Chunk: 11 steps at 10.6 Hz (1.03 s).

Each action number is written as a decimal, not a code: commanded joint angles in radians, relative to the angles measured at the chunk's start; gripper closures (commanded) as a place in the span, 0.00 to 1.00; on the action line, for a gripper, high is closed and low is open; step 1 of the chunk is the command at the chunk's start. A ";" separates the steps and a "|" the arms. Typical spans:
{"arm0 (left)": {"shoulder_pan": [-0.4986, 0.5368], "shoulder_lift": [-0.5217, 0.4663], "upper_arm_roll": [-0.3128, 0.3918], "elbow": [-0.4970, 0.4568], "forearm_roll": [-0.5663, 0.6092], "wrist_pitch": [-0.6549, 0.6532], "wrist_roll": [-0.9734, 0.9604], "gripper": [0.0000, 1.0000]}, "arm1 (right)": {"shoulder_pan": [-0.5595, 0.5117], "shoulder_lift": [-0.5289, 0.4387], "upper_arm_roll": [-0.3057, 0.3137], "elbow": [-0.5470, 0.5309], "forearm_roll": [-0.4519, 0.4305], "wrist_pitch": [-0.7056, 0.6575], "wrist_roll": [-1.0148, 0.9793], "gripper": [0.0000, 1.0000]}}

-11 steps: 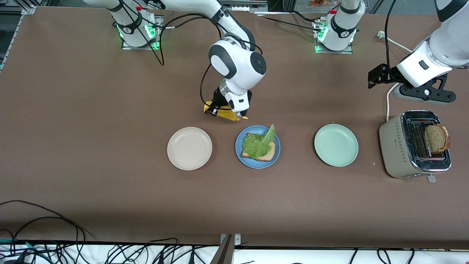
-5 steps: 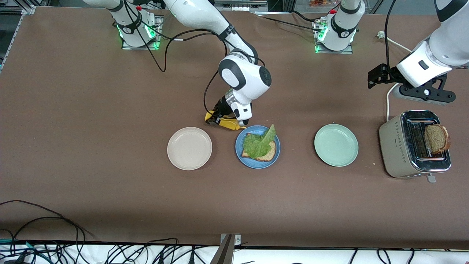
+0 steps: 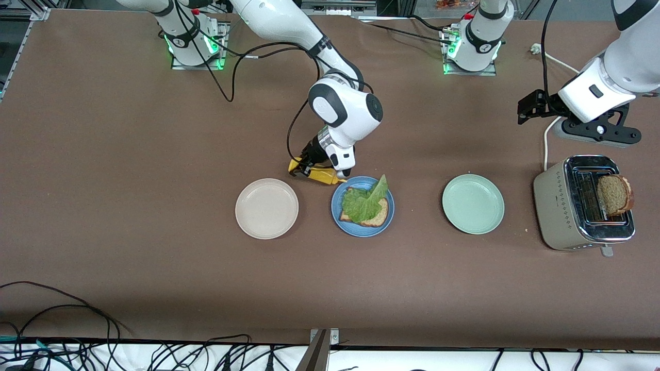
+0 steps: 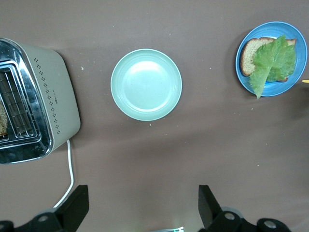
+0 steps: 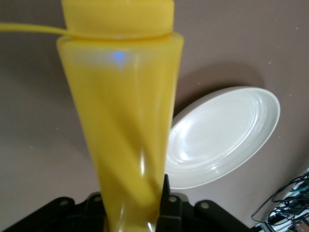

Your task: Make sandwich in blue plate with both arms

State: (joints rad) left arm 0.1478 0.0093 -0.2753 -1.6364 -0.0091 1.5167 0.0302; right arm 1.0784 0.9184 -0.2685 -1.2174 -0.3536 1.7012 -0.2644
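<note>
The blue plate (image 3: 337, 217) holds one brown bread slice (image 3: 380, 217) with a green lettuce leaf (image 3: 363, 203) on top. My right gripper (image 3: 309, 167) is shut on a yellow squeeze bottle (image 3: 322, 176), tilted low with its nozzle at the plate's rim. In the right wrist view the bottle (image 5: 120, 111) fills the frame between the jaws. A second bread slice (image 3: 613, 195) stands in the toaster (image 3: 567, 206). My left gripper (image 3: 531, 105) waits open and empty in the air near the toaster. The left wrist view shows the blue plate (image 4: 286, 89), the lettuce (image 4: 275, 60) and the bread (image 4: 250, 55).
An off-white plate (image 3: 266, 208) lies beside the blue plate toward the right arm's end. A mint-green plate (image 3: 473, 203) lies between the blue plate and the toaster. A white cable (image 3: 545, 139) runs from the toaster toward the arm bases.
My right gripper has come down with the yellow bottle toward the blue plate, so the nozzle now sits at its rim. The left arm has not moved.
</note>
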 commanded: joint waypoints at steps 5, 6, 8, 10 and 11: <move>0.003 0.008 -0.001 0.023 -0.019 -0.009 -0.003 0.00 | -0.184 -0.257 -0.012 -0.164 0.434 0.176 -0.181 1.00; 0.003 0.008 0.001 0.023 -0.019 -0.009 -0.003 0.00 | -0.228 -0.301 -0.009 -0.204 0.503 0.199 -0.246 1.00; 0.003 0.008 -0.001 0.023 -0.019 -0.007 -0.003 0.00 | -0.328 -0.383 0.023 -0.281 0.621 0.219 -0.376 1.00; 0.003 0.008 0.001 0.023 -0.019 -0.009 -0.003 0.00 | -0.406 -0.427 0.051 -0.330 0.672 0.219 -0.482 1.00; 0.003 0.008 -0.001 0.023 -0.019 -0.009 -0.004 0.00 | -0.454 -0.435 0.078 -0.341 0.691 0.219 -0.533 1.00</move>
State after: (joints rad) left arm 0.1478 0.0093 -0.2751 -1.6363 -0.0092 1.5167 0.0301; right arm 0.7077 0.5576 -0.2570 -1.4610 0.2843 1.8905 -0.6950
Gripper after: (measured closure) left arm 0.000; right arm 0.674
